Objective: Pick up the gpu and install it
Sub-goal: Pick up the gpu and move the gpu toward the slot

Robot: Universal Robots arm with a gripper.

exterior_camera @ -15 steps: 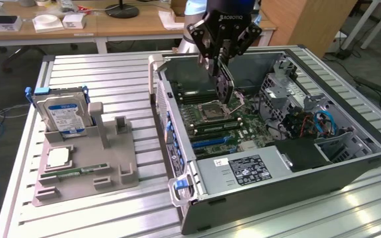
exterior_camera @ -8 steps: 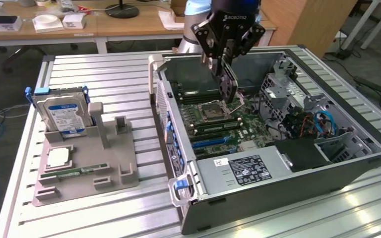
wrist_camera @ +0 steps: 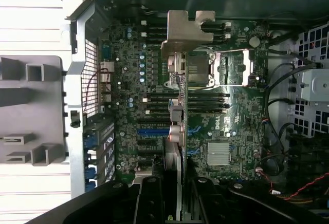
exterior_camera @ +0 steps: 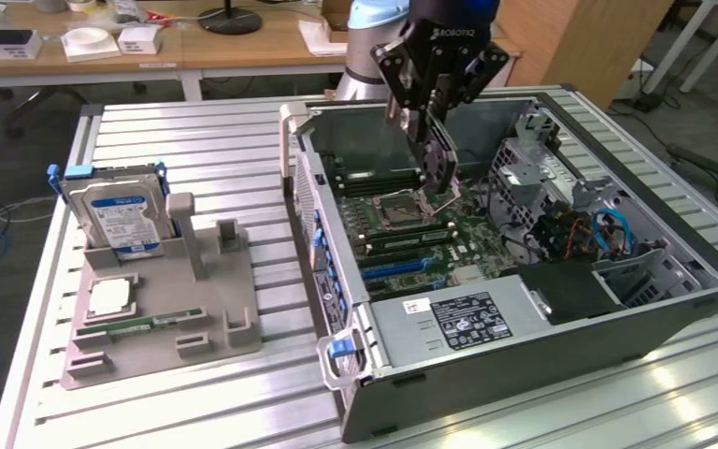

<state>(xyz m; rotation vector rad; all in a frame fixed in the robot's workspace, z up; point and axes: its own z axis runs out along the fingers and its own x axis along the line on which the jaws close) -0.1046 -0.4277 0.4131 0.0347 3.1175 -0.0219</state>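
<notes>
Exterior view: gripping the thin, flat green circuit-board gpu (exterior_camera: 441,168) edge-on in the black two-fingered pincer (exterior_camera: 425,126), jaws narrowed onto the card. Hanging it upright just beneath the pincer, above the green motherboard (exterior_camera: 415,238) inside the open black metal computer case (exterior_camera: 658,318). Standing well apart from the pincer, toward the exterior view's left: a blue-labelled silver hard drive (exterior_camera: 116,220) in a grey moulded holder (exterior_camera: 172,327).

Wrist view: clamping the gpu (wrist_camera: 180,111) between both fingers of the pincer (wrist_camera: 176,185), its silver metal end bracket (wrist_camera: 187,29) lying farthest from the pincer, over the motherboard (wrist_camera: 226,131). Not touching any slot.
</notes>
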